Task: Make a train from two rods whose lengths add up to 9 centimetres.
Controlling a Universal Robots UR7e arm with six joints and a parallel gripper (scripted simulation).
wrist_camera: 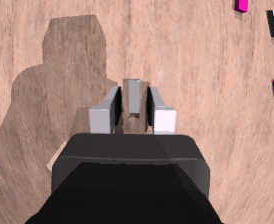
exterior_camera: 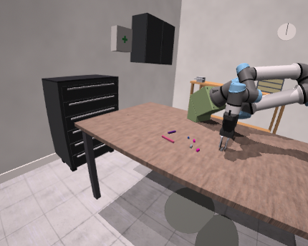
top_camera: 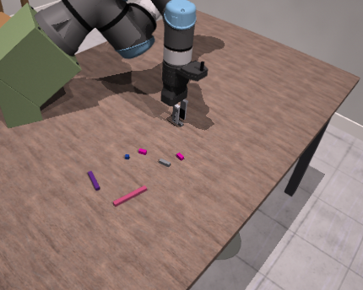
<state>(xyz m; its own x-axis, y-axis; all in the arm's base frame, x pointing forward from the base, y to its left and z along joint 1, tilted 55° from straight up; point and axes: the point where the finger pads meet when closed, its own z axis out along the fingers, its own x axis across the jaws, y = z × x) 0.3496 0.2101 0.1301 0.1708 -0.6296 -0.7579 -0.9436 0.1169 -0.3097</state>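
Table [top_camera: 258, 84]: brown wood grain, matt, legs [top_camera: 305, 162] plain black. Rods look like smooth matt plastic: pink [top_camera: 130, 196], purple [top_camera: 94, 179], grey [top_camera: 165, 162], blue [top_camera: 127, 156], two magenta [top_camera: 143, 151] [top_camera: 180, 156]. Arm [top_camera: 180, 46]: satin grey metal links, glossy blue plastic caps. Gripper [top_camera: 179, 119]: matt black body, pale metal-looking fingers. Green box [top_camera: 26, 67]: flat matt. Floor [top_camera: 326, 244]: grey tiles, dull. Drawer chest [exterior_camera: 54, 107]: black, silvery handles.

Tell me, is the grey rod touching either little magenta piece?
Apart. The top view shows bare table between the grey rod and each magenta rod.
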